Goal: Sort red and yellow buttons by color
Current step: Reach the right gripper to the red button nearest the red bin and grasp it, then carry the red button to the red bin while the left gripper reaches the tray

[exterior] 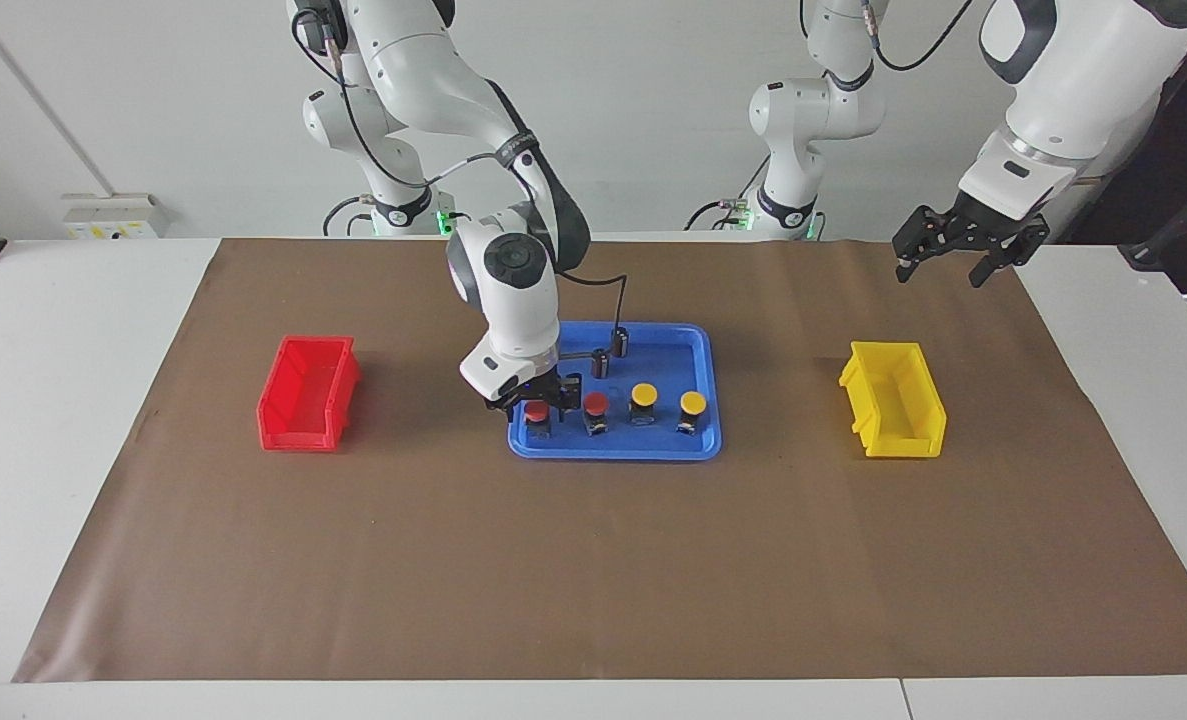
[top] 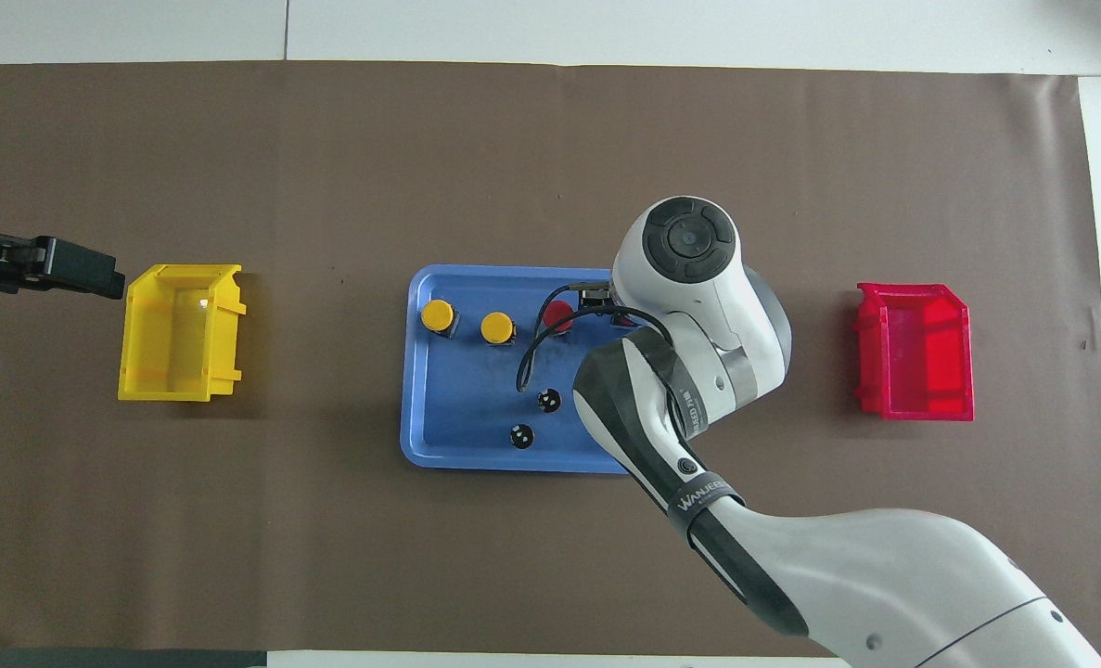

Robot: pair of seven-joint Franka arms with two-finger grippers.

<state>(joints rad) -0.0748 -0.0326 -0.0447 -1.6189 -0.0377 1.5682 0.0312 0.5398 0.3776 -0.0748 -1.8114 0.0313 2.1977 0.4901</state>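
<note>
Four buttons stand in a row in a blue tray (exterior: 653, 451). Two red buttons (exterior: 536, 411) (exterior: 596, 403) are toward the right arm's end, two yellow buttons (exterior: 643, 394) (exterior: 693, 402) toward the left arm's end. My right gripper (exterior: 536, 398) is low over the end red button, open, with a finger on each side of its cap. In the overhead view the right wrist hides that button; the other red button (top: 559, 315) and the yellow buttons (top: 497, 327) (top: 437, 315) show. My left gripper (exterior: 948, 262) waits open in the air near the yellow bin (exterior: 893, 400).
A red bin (exterior: 308, 392) sits on the brown mat toward the right arm's end of the table. Two dark capless cylinders (exterior: 620, 340) (exterior: 600, 362) stand in the tray nearer to the robots than the row. A black cable hangs from the right wrist over the tray.
</note>
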